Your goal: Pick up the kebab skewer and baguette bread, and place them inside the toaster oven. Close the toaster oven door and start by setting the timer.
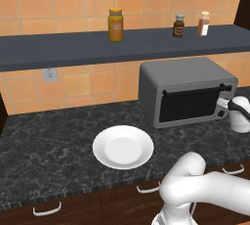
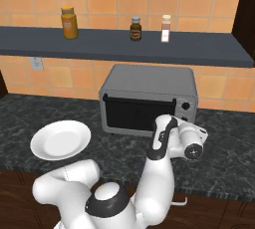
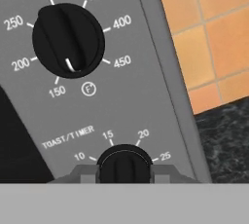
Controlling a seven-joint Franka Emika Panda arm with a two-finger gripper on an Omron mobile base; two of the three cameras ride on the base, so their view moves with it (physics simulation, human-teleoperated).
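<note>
The toaster oven [image 1: 188, 92] sits on the dark stone counter [image 1: 44, 146], at about two o'clock from the empty white plate [image 1: 123, 146], and its door [image 2: 139, 115] is shut, so loading and closing look done; whether the skewer and bread lie inside cannot be told through the dark glass. What remains is the timer. The gripper [image 3: 124, 177] is pinched tight around the timer knob [image 3: 124, 162] on the right-hand control strip, directly below the temperature knob [image 3: 68, 40]. The oven is a grey metal box with a bar handle [image 1: 195, 91].
</note>
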